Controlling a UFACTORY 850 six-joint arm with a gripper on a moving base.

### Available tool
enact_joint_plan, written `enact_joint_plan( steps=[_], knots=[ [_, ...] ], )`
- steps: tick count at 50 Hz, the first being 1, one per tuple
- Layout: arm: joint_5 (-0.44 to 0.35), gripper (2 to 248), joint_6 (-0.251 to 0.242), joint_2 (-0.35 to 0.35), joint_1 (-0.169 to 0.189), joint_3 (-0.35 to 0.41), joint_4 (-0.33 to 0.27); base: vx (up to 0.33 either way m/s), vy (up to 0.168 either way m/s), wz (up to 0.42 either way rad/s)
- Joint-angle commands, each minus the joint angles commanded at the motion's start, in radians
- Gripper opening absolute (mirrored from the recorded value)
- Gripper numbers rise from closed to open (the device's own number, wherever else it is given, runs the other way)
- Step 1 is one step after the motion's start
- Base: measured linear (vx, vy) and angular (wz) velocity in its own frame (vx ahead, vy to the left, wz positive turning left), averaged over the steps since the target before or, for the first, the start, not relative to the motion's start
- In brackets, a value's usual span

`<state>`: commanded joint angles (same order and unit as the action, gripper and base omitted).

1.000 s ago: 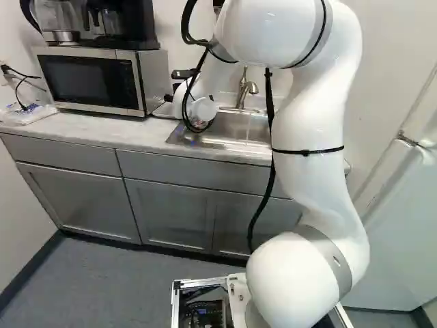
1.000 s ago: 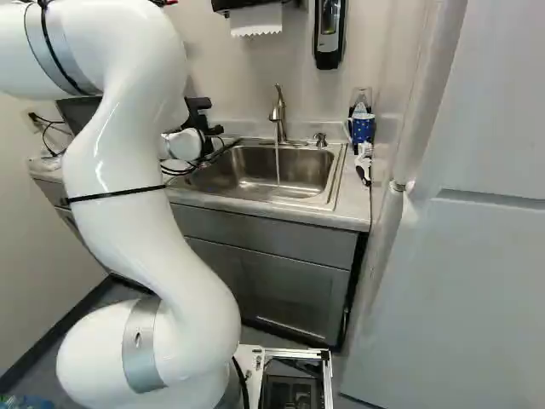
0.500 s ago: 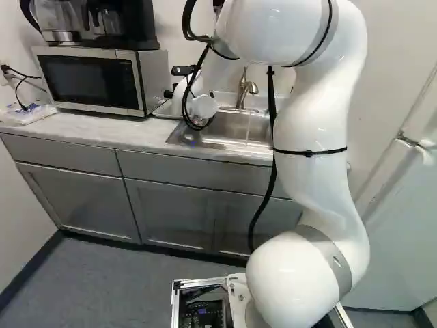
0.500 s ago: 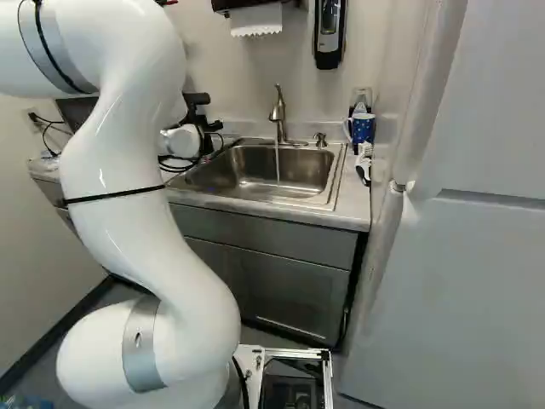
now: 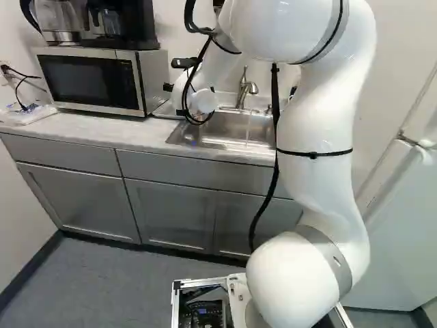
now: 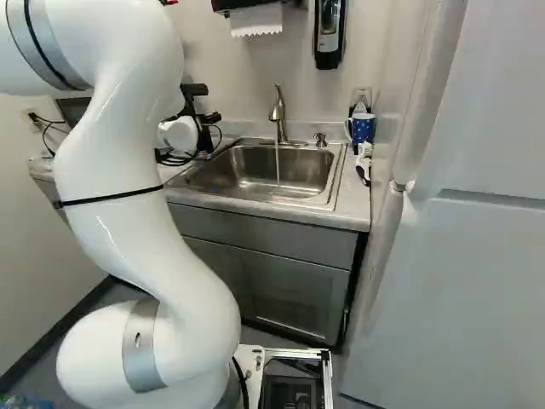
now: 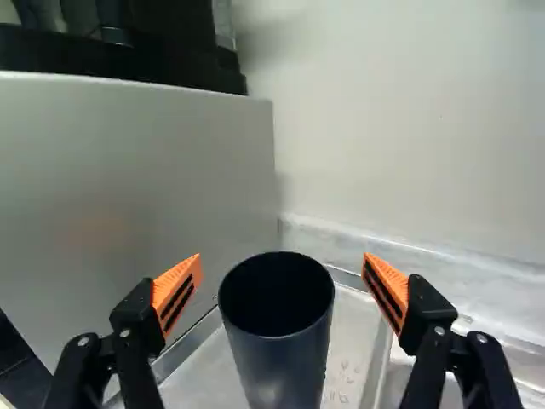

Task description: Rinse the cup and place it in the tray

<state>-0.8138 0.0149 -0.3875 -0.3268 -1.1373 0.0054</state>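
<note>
In the left base view my gripper (image 5: 170, 75) shows partly beyond the arm, between the microwave and the sink. The wrist view has my gripper (image 7: 283, 277) open, an orange pad on either side of the dark cup (image 7: 285, 366) with gaps at both sides. The cup has its open mouth up and stands over the pale tray (image 7: 192, 379); its base is out of view. A thin stream of water falls from the faucet (image 6: 278, 111) into the sink (image 6: 255, 175).
The microwave (image 5: 92, 80) stands close beside the cup and tray, with a coffee machine (image 5: 119, 24) on top. A wall (image 7: 409, 128) rises behind the tray. A blue mug (image 6: 362, 128) stands at the counter's far right, near the soap pump (image 6: 320, 140).
My gripper has risen a little in both base views, and the arm's upper part has shifted right in the left base view. The base has not moved.
</note>
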Motion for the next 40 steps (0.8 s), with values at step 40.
enact_joint_plan(
  steps=[40],
  knots=[
    [0.0,247,0.0,0.059,0.032,-0.017,0.0,0.0,0.0,0.0]
  ],
)
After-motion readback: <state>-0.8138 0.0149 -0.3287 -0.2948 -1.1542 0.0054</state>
